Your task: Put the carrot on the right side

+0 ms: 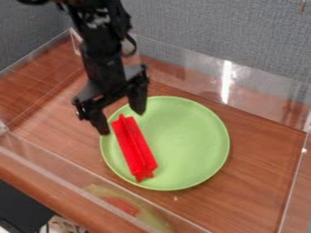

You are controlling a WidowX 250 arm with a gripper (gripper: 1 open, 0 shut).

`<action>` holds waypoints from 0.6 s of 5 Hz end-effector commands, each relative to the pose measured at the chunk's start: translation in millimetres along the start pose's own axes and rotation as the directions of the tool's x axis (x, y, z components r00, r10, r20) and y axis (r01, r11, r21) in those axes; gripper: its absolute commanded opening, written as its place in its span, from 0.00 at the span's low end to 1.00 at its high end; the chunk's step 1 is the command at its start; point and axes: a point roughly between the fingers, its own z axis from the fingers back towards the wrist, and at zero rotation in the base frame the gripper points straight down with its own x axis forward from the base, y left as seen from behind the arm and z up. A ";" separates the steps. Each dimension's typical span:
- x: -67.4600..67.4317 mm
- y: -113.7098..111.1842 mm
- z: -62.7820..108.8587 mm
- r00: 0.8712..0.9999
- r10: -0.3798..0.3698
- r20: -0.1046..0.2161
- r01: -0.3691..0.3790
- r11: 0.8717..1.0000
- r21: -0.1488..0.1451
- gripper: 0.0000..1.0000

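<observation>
The carrot (136, 146) is a bright red blocky bar lying on the left part of the round lime-green plate (195, 141), its far end near the plate's left rim. My black gripper (113, 109) hangs above and to the left of the carrot's far end, pointing down. Its two fingers stand apart and hold nothing. The carrot lies free on the plate.
The plate rests on a brown wooden tabletop (49, 96) enclosed by low clear acrylic walls (225, 82). A grey fabric backdrop stands behind. Bare wood shows to the plate's right (267, 173) and at the left.
</observation>
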 end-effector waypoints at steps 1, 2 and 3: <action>5.1 -10.2 18.8 0.999 -0.014 0.041 0.016 0.999 -0.047 1.00; 3.3 -13.6 21.3 0.998 -0.035 0.046 0.037 0.999 -0.040 1.00; -8.0 -21.7 7.7 0.998 0.001 0.060 0.000 1.000 -0.026 1.00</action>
